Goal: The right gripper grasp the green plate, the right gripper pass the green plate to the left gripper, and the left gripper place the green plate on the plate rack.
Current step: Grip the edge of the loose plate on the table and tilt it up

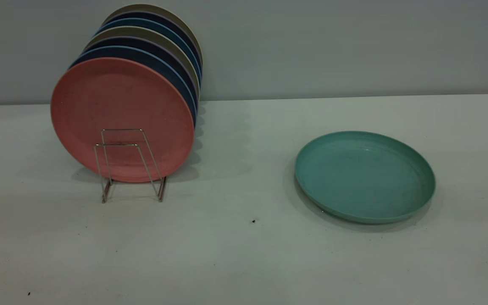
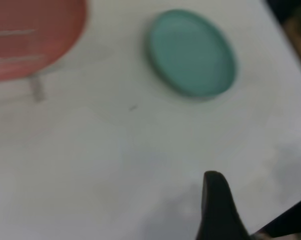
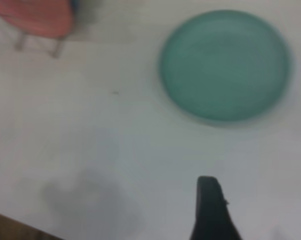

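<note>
Green plate [image 1: 364,176] flat on white tabletop [image 1: 244,245], well apart from both pincers. Plate rack [image 1: 129,165] upright beside it, carrying pink plate [image 1: 121,118] foremost. Left pincer [image 2: 218,210], right pincer [image 3: 210,210]: one finger each visible above tabletop; whether apart or together, cannot tell.

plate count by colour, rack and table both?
Pink plate: 1, front of the plate rack
Green plate: 1, flat on the table
Dark blue: 4 rims showing
Beige: 2 rims showing
Total: 8 plates visible; more may be hidden behind
</note>
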`<action>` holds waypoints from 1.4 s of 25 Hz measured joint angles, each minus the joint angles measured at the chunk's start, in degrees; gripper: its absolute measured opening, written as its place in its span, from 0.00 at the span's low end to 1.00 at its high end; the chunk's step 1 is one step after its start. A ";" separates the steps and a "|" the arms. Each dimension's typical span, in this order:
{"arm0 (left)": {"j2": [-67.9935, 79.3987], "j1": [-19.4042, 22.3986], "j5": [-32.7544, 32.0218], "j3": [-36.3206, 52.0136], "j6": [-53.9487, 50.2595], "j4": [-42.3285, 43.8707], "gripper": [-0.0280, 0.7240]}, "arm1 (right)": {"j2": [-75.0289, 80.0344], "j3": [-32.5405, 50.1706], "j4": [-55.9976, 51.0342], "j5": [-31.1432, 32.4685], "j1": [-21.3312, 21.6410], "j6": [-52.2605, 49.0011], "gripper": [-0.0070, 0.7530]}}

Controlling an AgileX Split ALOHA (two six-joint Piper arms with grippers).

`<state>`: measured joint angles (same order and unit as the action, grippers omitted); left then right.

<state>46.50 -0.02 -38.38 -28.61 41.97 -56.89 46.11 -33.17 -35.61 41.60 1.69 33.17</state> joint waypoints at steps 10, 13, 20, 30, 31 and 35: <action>12.18 0.02 5.65 0.00 15.01 -14.75 0.66 | 33.56 -8.70 -17.39 -5.83 4.58 16.02 0.66; 12.17 0.02 6.49 0.00 15.26 -14.88 0.66 | 43.36 -12.38 -24.94 -4.79 7.29 23.29 0.66; 12.17 0.02 6.65 0.00 15.38 -14.88 0.66 | 62.74 -20.82 -32.28 -5.26 8.17 31.05 0.66; 12.17 0.02 6.83 0.00 15.52 -14.88 0.66 | 81.06 -33.47 -33.53 -8.02 8.17 32.28 0.66; 12.17 0.02 6.83 0.00 15.57 -14.88 0.66 | 81.98 -34.56 -33.72 -8.09 8.17 32.33 0.66; 12.17 0.02 6.83 0.00 15.74 -14.88 0.66 | 84.93 -37.88 -34.44 -8.17 8.68 32.33 0.66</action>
<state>58.68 0.00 -31.55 -28.61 57.71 -71.77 131.05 -71.05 -70.05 33.42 10.37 65.50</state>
